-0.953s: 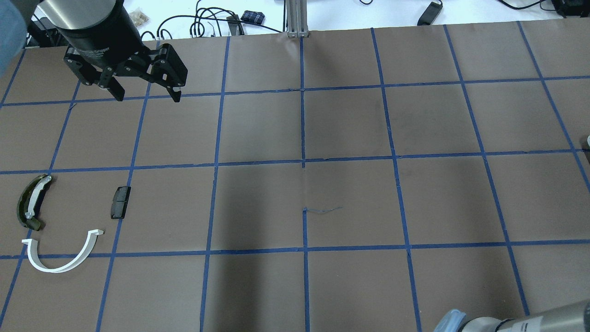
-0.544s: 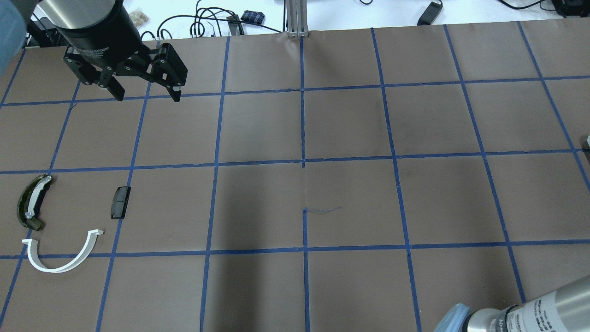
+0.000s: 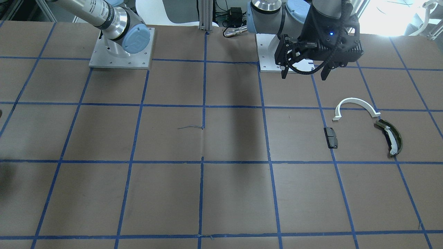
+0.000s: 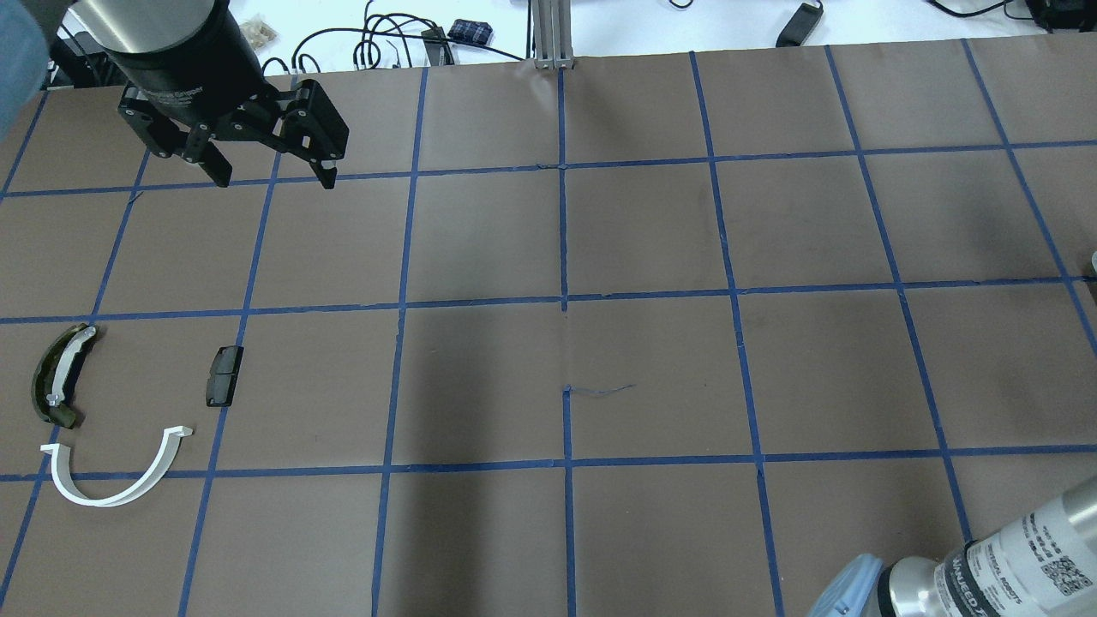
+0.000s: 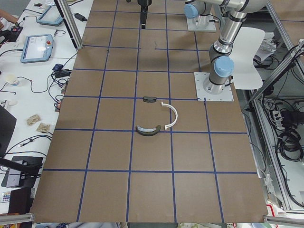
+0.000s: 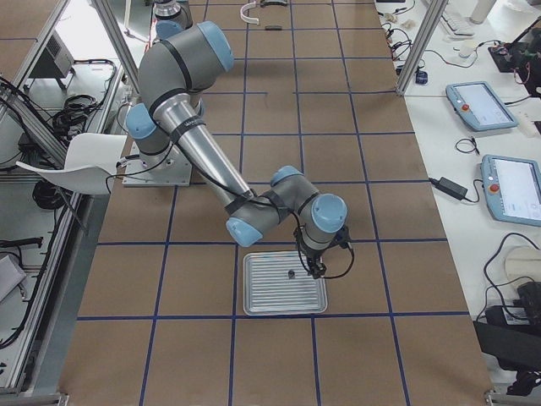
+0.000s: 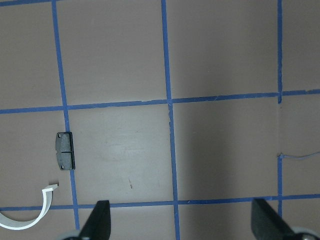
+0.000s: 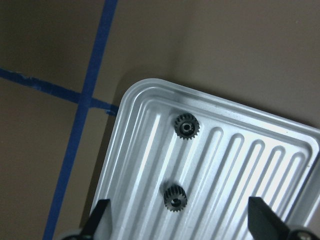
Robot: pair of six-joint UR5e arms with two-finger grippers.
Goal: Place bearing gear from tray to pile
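Note:
Two small black bearing gears lie in a ribbed silver tray, which also shows in the exterior right view. My right gripper is open above the tray, over the nearer gear, and holds nothing. The pile lies at the table's left end: a white half-ring arc, an olive curved piece with a white strip and a small black block. My left gripper is open and empty, high above the table beyond the pile. The block shows in its wrist view.
Blue tape lines divide the brown table into squares. Both arm bases stand at the robot's edge. An aluminium post and cables lie past the far edge. Tablets sit on a side bench.
More of the right arm's elbow has come into the overhead view's bottom right corner. The left gripper and the pile have not moved.

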